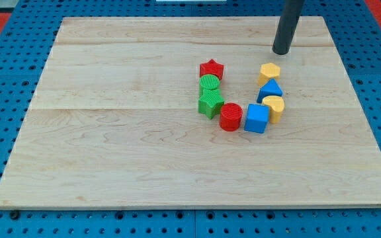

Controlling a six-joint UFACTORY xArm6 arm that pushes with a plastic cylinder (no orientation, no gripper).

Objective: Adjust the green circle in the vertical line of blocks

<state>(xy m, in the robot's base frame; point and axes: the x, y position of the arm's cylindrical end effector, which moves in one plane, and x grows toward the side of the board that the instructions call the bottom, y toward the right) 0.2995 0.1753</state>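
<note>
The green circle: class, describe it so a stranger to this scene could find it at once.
On the wooden board, find the U-shaped cluster of blocks and take its left column. The green circle sits squeezed between the red star above and a green block below; it alone is round and green.

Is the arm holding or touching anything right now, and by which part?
Nothing is held. My tip rests on bare board, apart from every block, up and to the view's right of the green circle, nearest the yellow block.

Green circle (210,82) boxed in: red star (211,68) touching above, green star (211,103) below. Its frame-left side faces bare surface (111,132); frame-right opens into the gap before blue triangle (270,89).
</note>
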